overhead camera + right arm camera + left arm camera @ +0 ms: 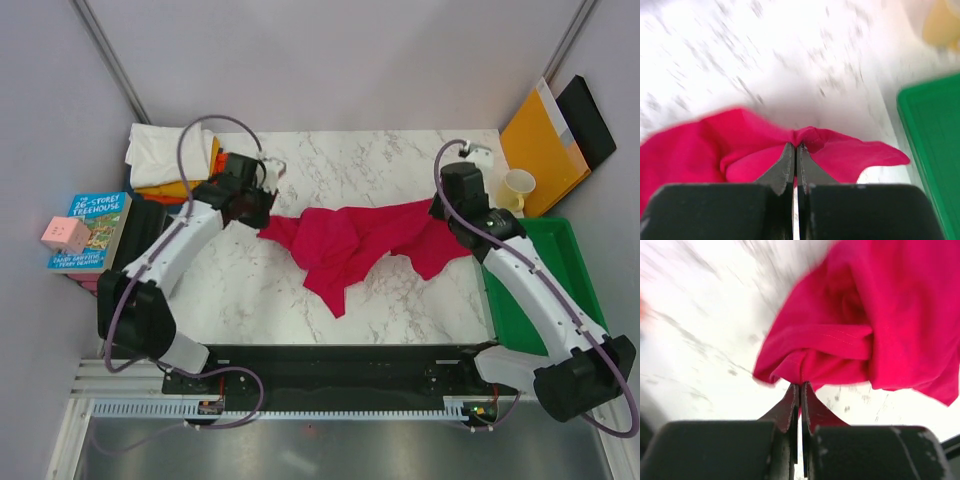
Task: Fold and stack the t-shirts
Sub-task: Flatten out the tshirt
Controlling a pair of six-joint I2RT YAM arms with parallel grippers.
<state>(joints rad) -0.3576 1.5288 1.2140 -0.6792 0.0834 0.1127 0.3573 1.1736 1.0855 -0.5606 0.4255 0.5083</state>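
Evidently the crimson t-shirt [350, 245] is only at the spreading stage. It lies bunched and twisted across the middle of the marble surface [380, 160], drawn out between the two arms, with a loose flap trailing toward the near edge. The left jaws are clenched on a gathered edge at its left end, and the right jaws are clamped on a pinch of cloth at its right end. Both wrist views show the tips pressed together with red fabric between them. No fold is made in it yet. At the far left corner a white t-shirt [165, 150] sits on orange cloth [214, 158] in a pile. That pile looks like the stack the crimson one must join once flattened and folded.
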